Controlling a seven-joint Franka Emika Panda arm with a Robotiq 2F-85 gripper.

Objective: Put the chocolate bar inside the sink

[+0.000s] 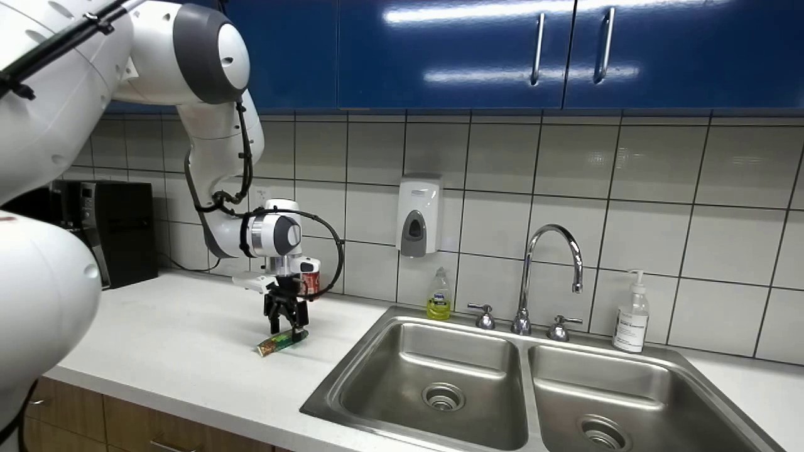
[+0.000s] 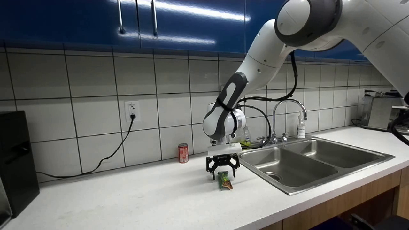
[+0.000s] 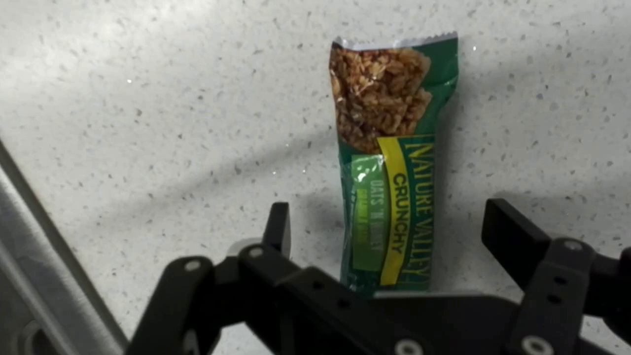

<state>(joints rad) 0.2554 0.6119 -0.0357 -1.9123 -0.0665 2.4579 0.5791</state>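
Observation:
The chocolate bar is a green packet with a brown granola picture at one end. It lies flat on the counter beside the sink in both exterior views [image 1: 274, 344] [image 2: 225, 182], and fills the middle of the wrist view [image 3: 389, 162]. My gripper [image 1: 286, 334] is low over the bar, fingers pointing down. In the wrist view the gripper [image 3: 387, 212] is open, one finger on each side of the bar with gaps, touching neither side. Its body hides the bar's lower end. The sink's left-hand basin [image 1: 461, 358] shows a round drain; its rim [image 3: 54, 286] shows in the wrist view.
A red can [image 2: 183, 153] stands by the wall behind the gripper. A yellow soap bottle [image 1: 439, 298], chrome faucet [image 1: 524, 289] and pump bottle [image 1: 631, 320] stand along the sink's back edge. A black appliance [image 1: 122, 229] stands at the counter's far end.

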